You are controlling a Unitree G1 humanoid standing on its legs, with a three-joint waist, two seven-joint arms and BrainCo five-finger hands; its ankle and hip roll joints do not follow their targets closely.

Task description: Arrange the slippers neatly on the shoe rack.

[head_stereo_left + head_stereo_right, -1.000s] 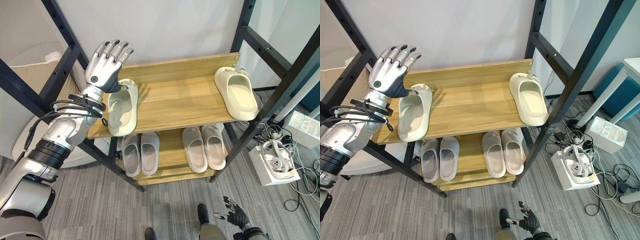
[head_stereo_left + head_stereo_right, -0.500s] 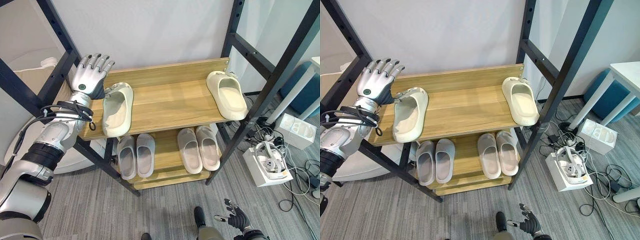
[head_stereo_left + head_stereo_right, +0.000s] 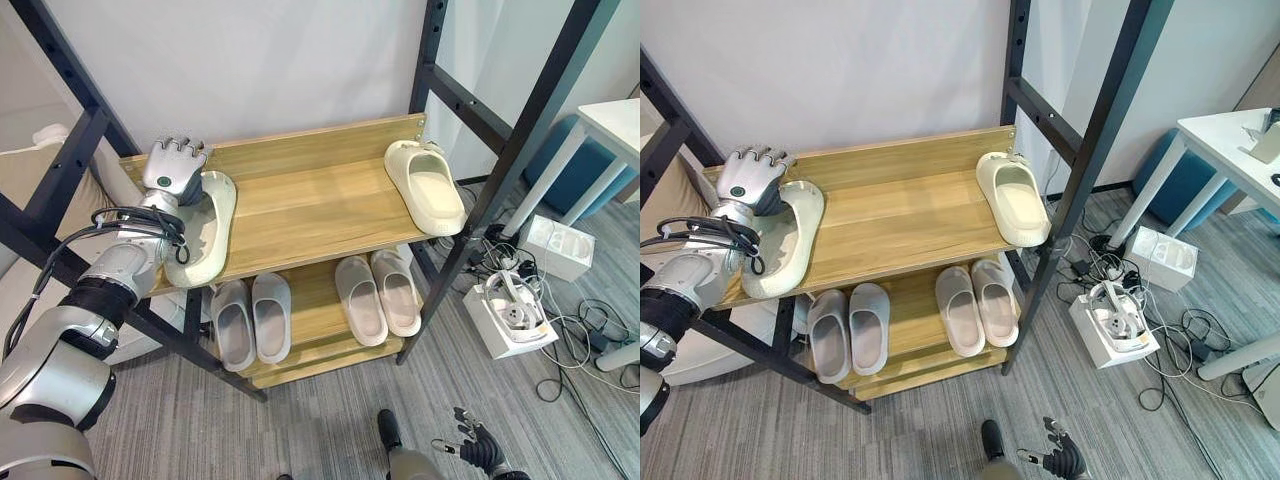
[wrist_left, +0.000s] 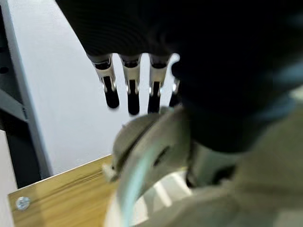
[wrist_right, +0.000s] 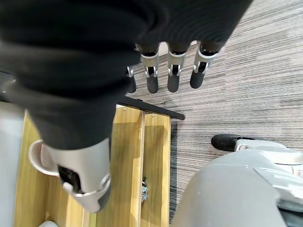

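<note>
Inspection of the shoe rack (image 3: 330,225): the lower shelf, at frame centre, carries two pairs of slippers, a grey pair (image 3: 252,320) and a beige pair (image 3: 377,297), each set side by side. I judge that tier finished.

The top shelf is not. One cream slipper (image 3: 203,232) lies at its left end, partly overhanging the front edge; its mate (image 3: 427,186) lies at the far right end, well apart. They still need bringing together.

My left robot hand (image 3: 172,171) sits over the toe end of the left slipper; fingers still mostly spread, thumb under the strap, so not yet grasping it, I judge. My right robot hand (image 3: 478,450) hangs relaxed at the bottom right, above the floor, holding nothing.
</note>
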